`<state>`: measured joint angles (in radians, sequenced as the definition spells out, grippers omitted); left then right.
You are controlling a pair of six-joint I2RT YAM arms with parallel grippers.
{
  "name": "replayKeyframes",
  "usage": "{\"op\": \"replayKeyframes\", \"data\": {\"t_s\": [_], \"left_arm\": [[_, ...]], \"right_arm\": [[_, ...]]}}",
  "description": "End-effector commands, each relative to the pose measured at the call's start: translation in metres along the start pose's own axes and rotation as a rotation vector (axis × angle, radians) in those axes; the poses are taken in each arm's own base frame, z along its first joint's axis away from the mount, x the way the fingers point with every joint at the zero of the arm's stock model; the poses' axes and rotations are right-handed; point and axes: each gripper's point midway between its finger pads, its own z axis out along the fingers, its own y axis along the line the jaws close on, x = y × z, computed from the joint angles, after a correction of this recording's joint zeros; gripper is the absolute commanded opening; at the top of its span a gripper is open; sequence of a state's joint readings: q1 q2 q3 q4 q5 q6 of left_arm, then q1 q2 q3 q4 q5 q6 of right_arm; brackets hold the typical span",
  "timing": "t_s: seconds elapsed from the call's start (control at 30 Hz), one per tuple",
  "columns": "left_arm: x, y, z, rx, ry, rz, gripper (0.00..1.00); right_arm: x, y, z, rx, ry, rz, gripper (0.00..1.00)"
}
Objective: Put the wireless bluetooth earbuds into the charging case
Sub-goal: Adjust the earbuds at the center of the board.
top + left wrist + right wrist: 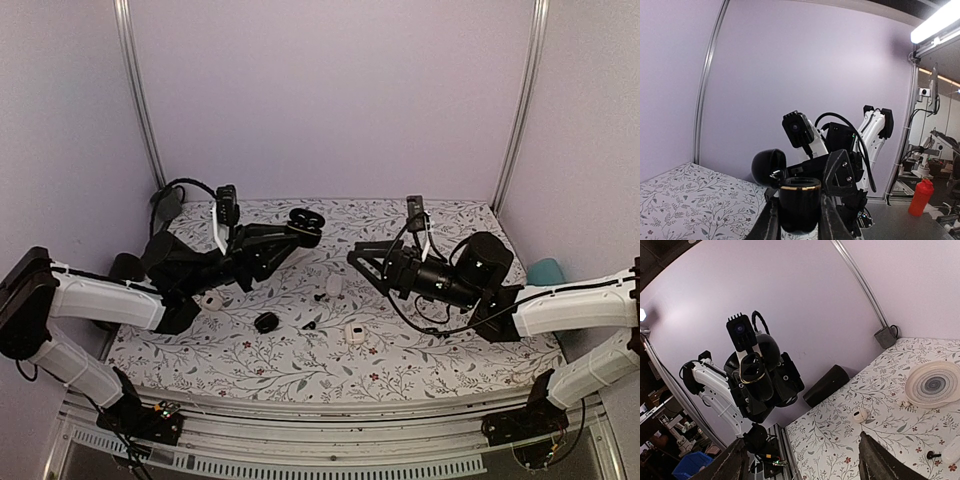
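Earbuds (310,323): four, on table (450,350). Left pincer (800,220) pinching charging case (800,197); right pincer (802,440) spread.

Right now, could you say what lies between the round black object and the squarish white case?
A tiny glossy black earbud, seen in the top view.

We count four black earbuds (320,296), three small white cases (354,333), one open black charging case (305,220) and one round black object (266,322).
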<state>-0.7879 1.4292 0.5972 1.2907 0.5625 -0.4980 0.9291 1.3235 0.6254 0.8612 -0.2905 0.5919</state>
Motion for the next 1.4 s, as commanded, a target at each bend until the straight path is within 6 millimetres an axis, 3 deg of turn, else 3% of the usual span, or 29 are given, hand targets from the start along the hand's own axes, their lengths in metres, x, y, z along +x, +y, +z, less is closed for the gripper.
{"op": "replayKeyframes", "data": {"t_s": [0.0, 0.1, 0.23, 0.33, 0.43, 0.63, 0.77, 0.9, 1.03, 1.37], "left_arm": [[-0.012, -0.009, 0.000, 0.028, -0.064, -0.040, 0.00], [-0.011, -0.009, -0.003, 0.016, -0.061, -0.029, 0.00], [0.001, -0.006, -0.005, -0.011, 0.010, -0.008, 0.00], [0.007, -0.005, -0.007, -0.025, 0.053, 0.025, 0.00], [0.011, -0.001, -0.007, -0.043, 0.092, 0.051, 0.00], [0.011, 0.002, -0.004, -0.056, 0.115, 0.063, 0.00], [0.012, 0.003, -0.004, -0.055, 0.121, 0.059, 0.00], [0.014, 0.003, -0.005, -0.055, 0.130, 0.054, 0.00], [0.012, 0.005, -0.005, -0.064, 0.131, 0.051, 0.00], [0.014, 0.008, -0.011, -0.096, 0.135, 0.040, 0.00]], "right_arm": [[-0.023, 0.014, 0.007, -0.040, -0.082, -0.075, 0.76], [-0.026, -0.012, -0.004, 0.113, -0.092, -0.049, 0.76], [-0.019, -0.057, -0.046, 0.353, -0.081, 0.049, 0.80], [0.003, -0.091, -0.083, 0.574, 0.011, 0.130, 0.81], [0.022, -0.112, -0.119, 0.741, 0.056, 0.217, 0.84], [0.073, -0.137, -0.181, 0.946, 0.064, 0.491, 0.83], [0.097, -0.146, -0.208, 1.052, 0.048, 0.654, 0.79], [0.114, -0.159, -0.215, 1.092, 0.086, 0.757, 0.79], [0.127, -0.171, -0.211, 1.075, 0.146, 0.831, 0.79], [0.135, -0.189, -0.211, 1.047, 0.135, 0.913, 0.79]]}}
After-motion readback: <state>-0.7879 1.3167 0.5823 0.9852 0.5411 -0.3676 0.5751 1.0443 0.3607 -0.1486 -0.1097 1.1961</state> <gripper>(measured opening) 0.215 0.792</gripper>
